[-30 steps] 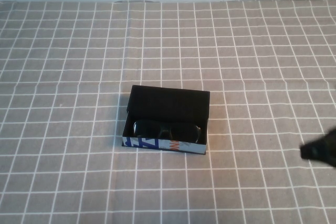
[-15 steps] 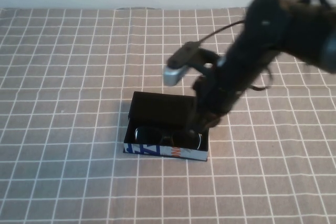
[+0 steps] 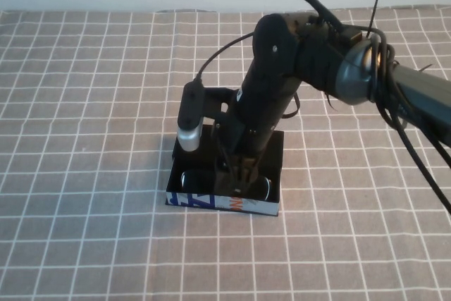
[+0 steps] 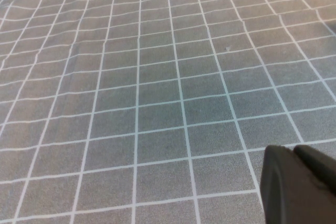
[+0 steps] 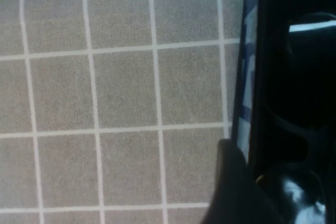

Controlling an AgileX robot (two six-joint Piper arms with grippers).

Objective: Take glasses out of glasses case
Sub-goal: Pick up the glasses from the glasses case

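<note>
the right pincer (image 3: pixel 238 175) is over the open rectangular black glasses case (image 3: pixel 224 199) on the grey checked bench (image 3: pixel 84 103); whether it is apart or together i cannot tell. the black plastic-framed glasses (image 3: pixel 262 189) are lying inside, not yet lifted. the left pincer (image 4: pixel 299 187) is hanging over bare cloth, its state unclear.

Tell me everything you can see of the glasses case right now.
The glasses case is a rectangular black box near the table's middle, its flip lid open toward the far side, black inside. Its front wall is white with blue and orange print. The glasses still lie inside, dark lenses showing. The right claw is over it; whether it touches the walls is unclear. The left claw is away over bare cloth.
</note>
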